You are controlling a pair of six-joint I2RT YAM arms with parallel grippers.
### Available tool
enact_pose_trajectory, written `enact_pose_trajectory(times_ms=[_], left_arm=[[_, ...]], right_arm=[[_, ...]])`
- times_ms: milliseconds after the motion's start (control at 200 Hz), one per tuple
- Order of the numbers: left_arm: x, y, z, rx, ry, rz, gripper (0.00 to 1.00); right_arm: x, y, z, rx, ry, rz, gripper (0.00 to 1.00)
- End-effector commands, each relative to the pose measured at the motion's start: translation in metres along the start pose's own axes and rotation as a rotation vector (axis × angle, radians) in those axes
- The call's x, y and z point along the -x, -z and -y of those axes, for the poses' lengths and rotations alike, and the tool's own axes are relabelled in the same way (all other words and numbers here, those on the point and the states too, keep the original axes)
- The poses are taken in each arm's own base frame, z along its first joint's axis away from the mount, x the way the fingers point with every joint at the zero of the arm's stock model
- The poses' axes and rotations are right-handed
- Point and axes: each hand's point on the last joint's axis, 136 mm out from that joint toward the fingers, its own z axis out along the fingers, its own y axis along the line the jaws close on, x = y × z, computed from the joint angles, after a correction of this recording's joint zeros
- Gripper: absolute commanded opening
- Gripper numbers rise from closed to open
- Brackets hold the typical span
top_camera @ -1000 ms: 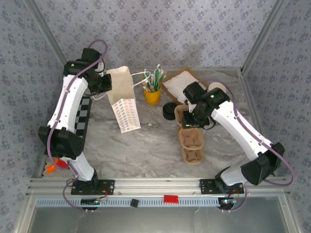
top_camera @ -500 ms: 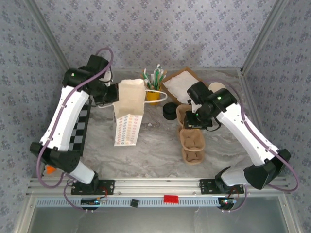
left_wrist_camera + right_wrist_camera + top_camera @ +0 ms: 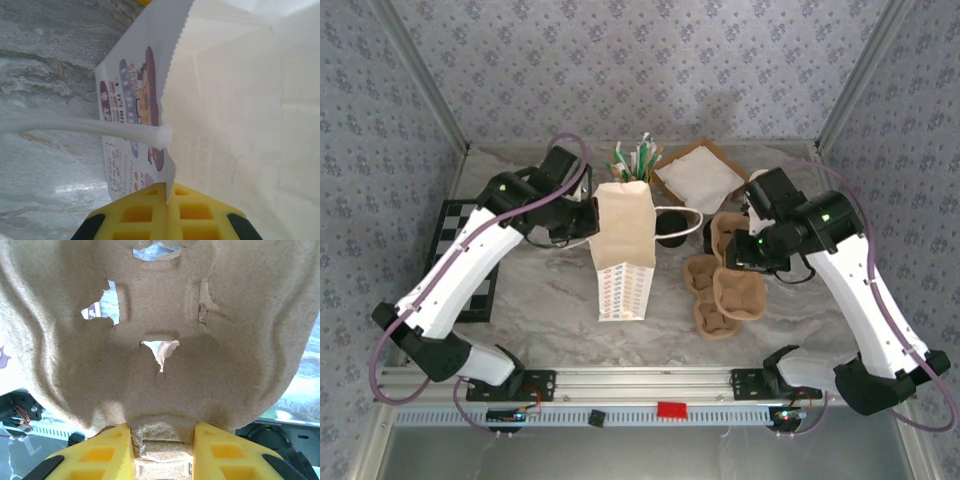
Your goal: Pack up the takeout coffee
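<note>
Your left gripper [image 3: 591, 218] is clenched on the top rim of the white paper bag [image 3: 625, 250]. In the left wrist view the yellow pads [image 3: 145, 212] meet with the serrated paper edge pinched between them, and a white bag handle [image 3: 85, 126] crosses the marble table [image 3: 550, 300] beside the printed side.

Your right gripper [image 3: 748, 252] is to the right of the bag, grasping a moulded pulp cup carrier [image 3: 740, 292]. In the right wrist view its fingers stand partly apart, with the carrier's central ridge wedged between them. The torn brown inside of a cup well fills the space above.

More pulp cup wells [image 3: 713, 320] show just nearer the arm bases than the held carrier. You can tell from the top view that they belong to a second carrier.

A yellow cup of stirrers [image 3: 632, 165] stands just behind the bag. A black lid [image 3: 670, 232] lies just beside the bag on its right, between it and the carrier. A stack of white napkins [image 3: 698, 175] sits behind and to the right of the bag, and a checkered board [image 3: 458, 250] lies well to its left.
</note>
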Motion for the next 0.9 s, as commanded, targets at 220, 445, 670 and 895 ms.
enact_pose_trajectory(times_ms=[220,445,670,895], left_arm=[[0.006,-0.004,0.011,-0.103,0.156,0.112,0.00],[0.005,-0.006,0.011,-0.120,0.157,0.110,0.00],[0.004,-0.003,0.013,-0.114,0.098,0.089,0.17],[-0.003,-0.005,0.011,-0.103,0.067,0.055,0.12]], right_arm=[[0.001,0.035,-0.006,0.055,-0.069,0.039,0.29],[0.022,0.056,-0.027,0.131,-0.077,0.109,0.27],[0.043,0.072,-0.064,0.230,-0.054,0.168,0.27],[0.060,0.076,-0.106,0.319,-0.012,0.205,0.26]])
